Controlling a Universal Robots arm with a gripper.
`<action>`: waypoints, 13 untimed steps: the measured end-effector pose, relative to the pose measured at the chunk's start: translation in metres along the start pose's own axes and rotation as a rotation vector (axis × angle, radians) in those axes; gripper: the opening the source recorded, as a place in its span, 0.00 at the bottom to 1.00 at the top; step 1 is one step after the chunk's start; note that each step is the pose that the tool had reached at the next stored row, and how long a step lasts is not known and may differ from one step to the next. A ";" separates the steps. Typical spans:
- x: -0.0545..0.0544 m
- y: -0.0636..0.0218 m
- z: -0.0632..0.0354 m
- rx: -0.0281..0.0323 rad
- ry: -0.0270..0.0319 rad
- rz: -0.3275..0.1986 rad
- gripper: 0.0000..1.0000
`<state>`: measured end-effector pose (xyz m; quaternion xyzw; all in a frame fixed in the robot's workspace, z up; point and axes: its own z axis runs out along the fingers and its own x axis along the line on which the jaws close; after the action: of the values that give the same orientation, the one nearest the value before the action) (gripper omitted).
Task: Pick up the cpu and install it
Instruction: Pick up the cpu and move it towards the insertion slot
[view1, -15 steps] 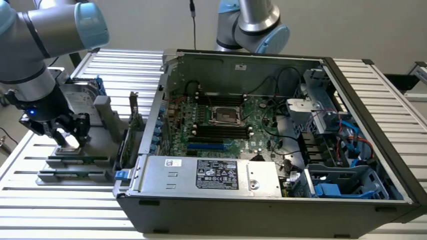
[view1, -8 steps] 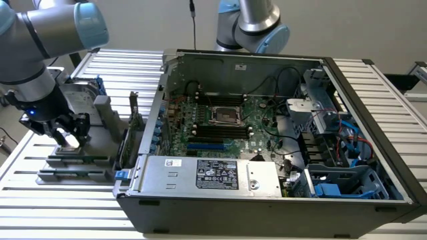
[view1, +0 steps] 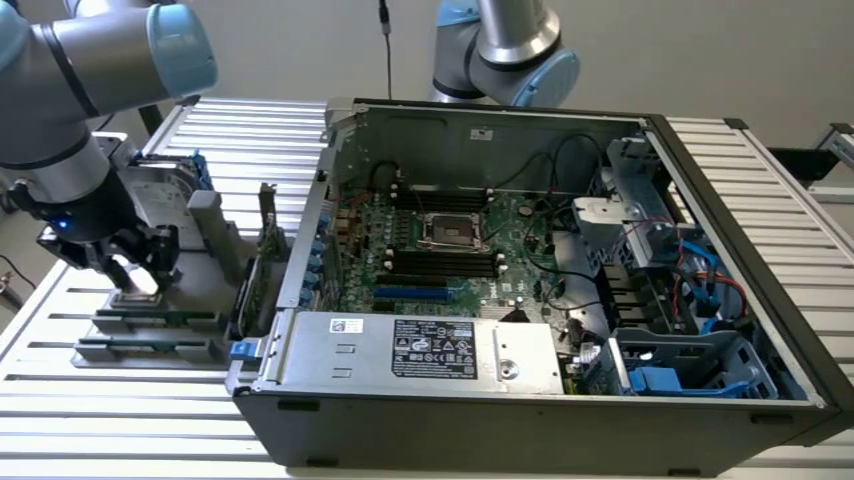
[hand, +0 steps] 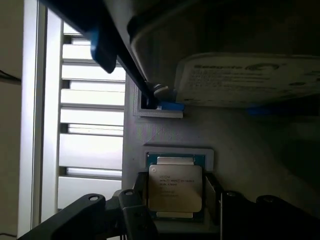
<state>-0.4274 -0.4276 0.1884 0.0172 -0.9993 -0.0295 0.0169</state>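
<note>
The arm is reaching down at the exterior view's left, and the hand is sitting low over a grey parts holder that is resting on the slatted surface. The cpu is lying flat in a shallow square pocket of that holder, metal lid facing up, just beside the slot that is carrying the hard drive. The fingers are standing wide apart and bearing against two opposite edges of the cpu, so the hand is judged to be pinching the chip across its width while it is sitting in the pocket. The open computer case is lying well apart, toward the exterior view's right, and the empty processor socket is showing on its motherboard. Handling judgement: the cpu is looking light, thin and rigid. The polished lid is likely offering little friction, and the underside contacts are likely being easily damaged. The green board edges are therefore the correct place for taking hold, with the chip staying level and the squeeze staying gentle.
</note>
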 end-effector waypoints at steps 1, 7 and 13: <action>0.000 0.0001 -0.0010 -0.0004 0.0005 0.000 0.55; 0.000 0.0005 -0.0082 -0.0012 0.0030 0.000 0.55; 0.001 0.0012 -0.0211 -0.0013 0.0044 0.000 0.55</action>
<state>-0.4274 -0.4277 0.2096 0.0172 -0.9992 -0.0301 0.0191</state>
